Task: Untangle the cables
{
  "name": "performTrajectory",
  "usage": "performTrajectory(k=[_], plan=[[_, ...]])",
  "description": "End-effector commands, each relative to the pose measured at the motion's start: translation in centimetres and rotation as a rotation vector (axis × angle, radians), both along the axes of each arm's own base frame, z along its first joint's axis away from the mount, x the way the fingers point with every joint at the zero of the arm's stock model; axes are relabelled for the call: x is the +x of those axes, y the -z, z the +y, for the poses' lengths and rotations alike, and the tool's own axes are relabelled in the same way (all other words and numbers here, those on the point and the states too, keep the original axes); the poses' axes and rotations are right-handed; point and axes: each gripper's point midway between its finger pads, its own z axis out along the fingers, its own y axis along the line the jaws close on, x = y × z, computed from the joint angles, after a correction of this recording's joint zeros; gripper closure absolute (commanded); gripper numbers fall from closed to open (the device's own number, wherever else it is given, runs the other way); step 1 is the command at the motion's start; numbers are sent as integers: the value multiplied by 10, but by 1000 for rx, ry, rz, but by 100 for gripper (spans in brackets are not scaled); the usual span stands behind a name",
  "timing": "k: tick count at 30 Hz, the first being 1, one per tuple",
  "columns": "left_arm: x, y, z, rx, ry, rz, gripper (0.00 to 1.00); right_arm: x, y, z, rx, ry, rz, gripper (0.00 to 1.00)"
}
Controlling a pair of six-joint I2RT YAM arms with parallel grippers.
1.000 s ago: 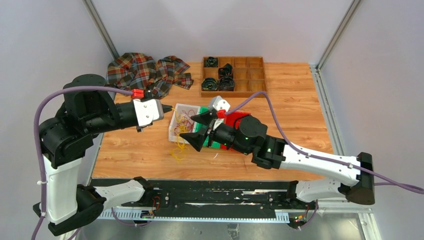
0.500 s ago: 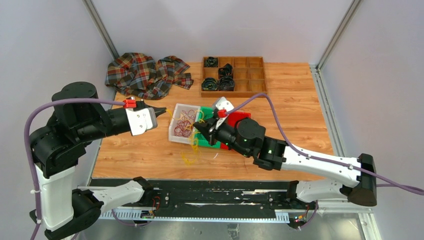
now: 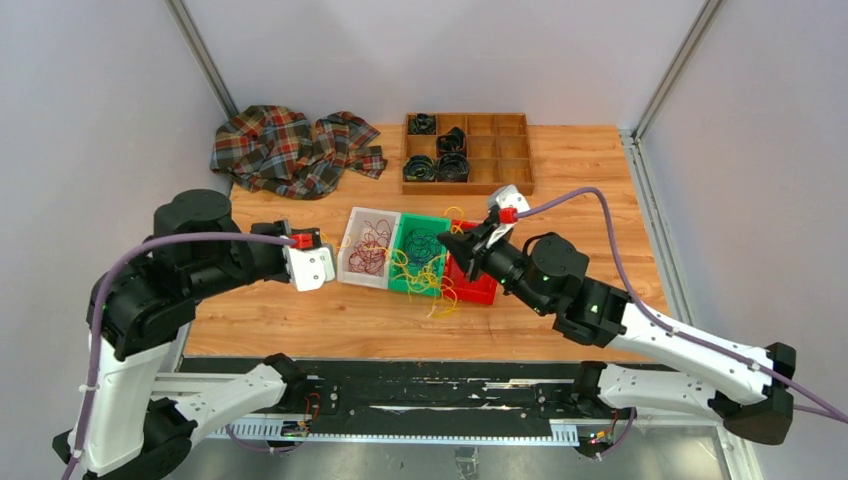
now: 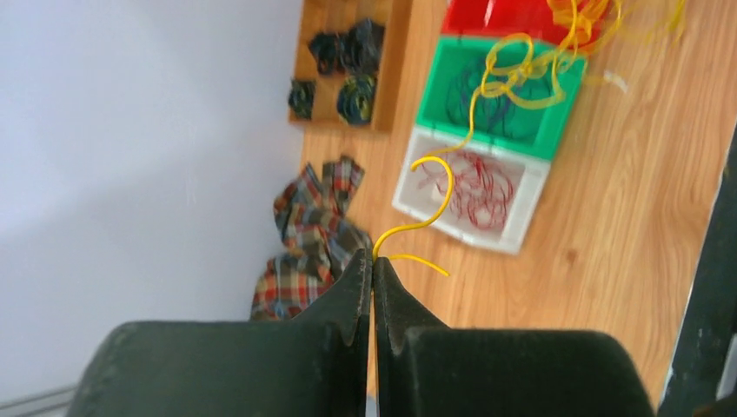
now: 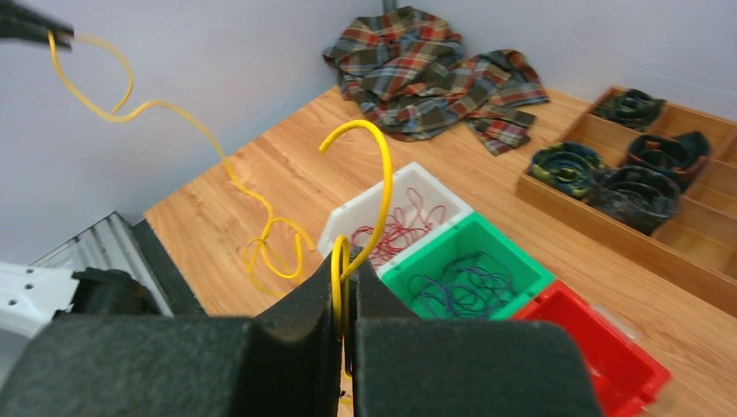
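Both arms have a hold: the left gripper (image 4: 372,258) has its fingers pressed together on the tip of a yellow cable (image 4: 441,187), and the right gripper (image 5: 345,261) is pinched tight on a yellow loop. Whether that's the same strand, I can't tell. In the overhead view the line runs left to right across mid-frame, from the left gripper just left of the white bin (image 3: 350,228) to the knot of yellow cables (image 3: 428,275) draped over the green bin (image 3: 405,225) and spilling down beside the red bin (image 3: 483,293). That knot sits close to the right gripper and well apart from the left, so the coming pull looks set along that left-right axis. The red cables (image 3: 370,250) lie in the white bin, the dark blue cables (image 3: 420,243) in the green
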Motion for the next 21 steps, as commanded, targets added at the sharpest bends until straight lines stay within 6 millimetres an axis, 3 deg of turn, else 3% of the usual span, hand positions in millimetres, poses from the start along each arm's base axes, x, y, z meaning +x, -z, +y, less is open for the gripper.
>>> performTrajectory(k=[1,4,7,8,10,11,15,21], plan=[[14,35,29,175,-98,-48,100,14,-7,-33,7,88,18,99],[7,77,39,230,-122,19,99,21,-19,-51,11,129,5,100],[-2,124,43,268,-108,94,99,16,-36,-53,50,92,-2,99],[-5,142,42,273,-108,131,93,13,-40,-49,62,63,3,99],[-10,162,38,245,-108,182,54,7,-45,-35,82,-3,25,99],[-14,167,34,217,-98,207,40,4,-47,-27,92,-38,38,99],[-29,153,-2,-18,-41,334,16,-2,-51,4,142,-150,95,99],[-32,84,-57,-397,93,369,14,-10,-70,42,227,-295,133,99]])
